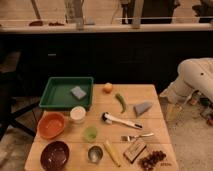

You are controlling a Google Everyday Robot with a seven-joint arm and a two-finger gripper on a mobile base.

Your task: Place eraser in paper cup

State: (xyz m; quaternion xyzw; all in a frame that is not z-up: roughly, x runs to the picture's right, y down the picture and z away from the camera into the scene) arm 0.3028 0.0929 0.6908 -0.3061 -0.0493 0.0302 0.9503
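Observation:
The eraser [135, 150], a tan block with a dark side, lies near the table's front edge, right of centre, between a yellow piece and the grapes. The white paper cup [77, 114] stands upright left of centre, just in front of the green tray, well apart from the eraser. My white arm [196, 77] is off the table to the right. Its gripper [173, 111] hangs well above table height beside the table's right edge, far from both the eraser and the cup.
A green tray [66, 93] holds a grey-blue sponge [78, 92]. An orange bowl [51, 125], dark bowl [55, 155], green cup [90, 133], metal cup [95, 153], brush [120, 120], fork [136, 136], grey wedge [142, 108], green pepper [121, 101], orange fruit [107, 87] and grapes [152, 160] crowd the table.

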